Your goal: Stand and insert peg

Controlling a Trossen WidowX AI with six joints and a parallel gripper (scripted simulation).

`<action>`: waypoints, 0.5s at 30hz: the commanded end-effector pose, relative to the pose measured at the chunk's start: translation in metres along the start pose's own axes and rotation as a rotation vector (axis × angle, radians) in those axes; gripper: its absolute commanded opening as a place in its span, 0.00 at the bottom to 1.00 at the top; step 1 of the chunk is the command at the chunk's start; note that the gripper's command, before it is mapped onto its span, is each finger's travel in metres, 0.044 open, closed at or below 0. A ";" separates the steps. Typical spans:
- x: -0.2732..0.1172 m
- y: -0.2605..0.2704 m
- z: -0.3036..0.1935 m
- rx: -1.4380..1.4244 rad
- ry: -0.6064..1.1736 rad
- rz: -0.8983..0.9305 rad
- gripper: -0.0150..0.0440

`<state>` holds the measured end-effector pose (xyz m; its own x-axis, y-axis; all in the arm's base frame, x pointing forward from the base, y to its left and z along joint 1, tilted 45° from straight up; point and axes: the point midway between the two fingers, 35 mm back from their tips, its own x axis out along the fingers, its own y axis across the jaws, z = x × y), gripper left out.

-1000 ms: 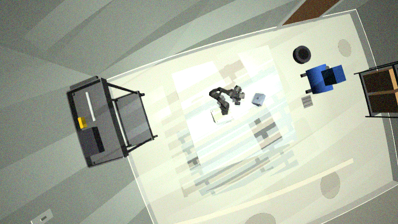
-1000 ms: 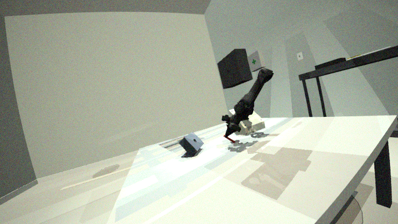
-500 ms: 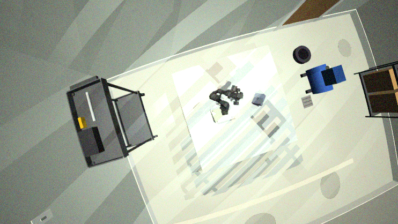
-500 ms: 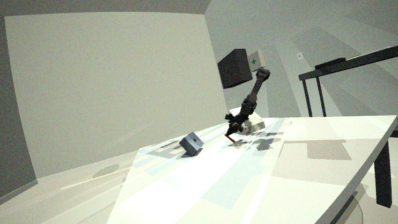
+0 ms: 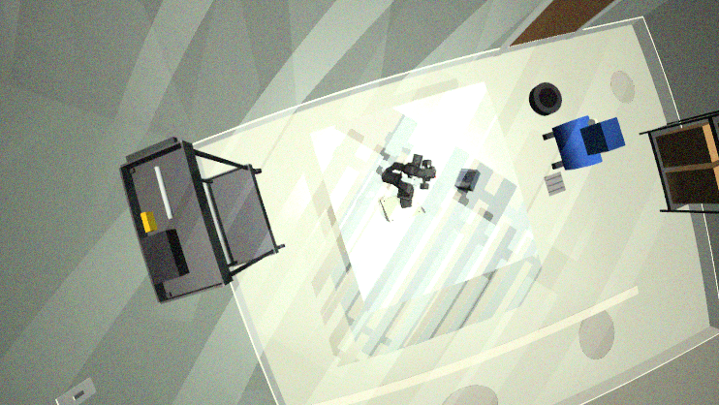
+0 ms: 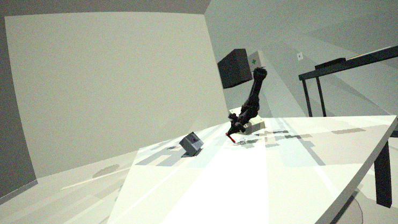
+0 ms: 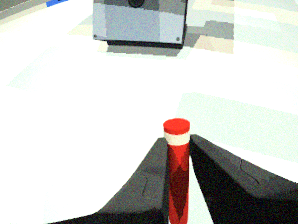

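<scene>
The peg looks stiff, light and perhaps slippery; it slants above the far side of the table, right of the panel. Our gripper has its jaws clamped on it near the white band; we would keep that banded-end hold.

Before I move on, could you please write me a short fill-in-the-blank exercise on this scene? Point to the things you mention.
The peg (image 6: 230,137) (image 7: 178,165) is mostly ____ in colour. Its band is ____. The gripper (image 6: 227,134) (image 7: 176,143) has its fingers closed on the ____. The sloped panel (image 5: 467,179) (image 6: 191,143) (image 7: 145,27) has one ____ in its face.
Missing words: red; white; peg; hole.
</scene>
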<state>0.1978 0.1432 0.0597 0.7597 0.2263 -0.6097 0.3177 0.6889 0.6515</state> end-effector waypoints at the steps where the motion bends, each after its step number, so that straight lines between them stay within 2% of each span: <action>1: -0.003 -0.002 -0.001 0.000 -0.042 -0.005 0.34; 15: -0.010 -0.003 -0.007 0.001 -0.163 -0.006 0.34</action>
<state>0.1873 0.1435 0.0602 0.8236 0.1323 -0.5515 0.3228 0.6901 0.6477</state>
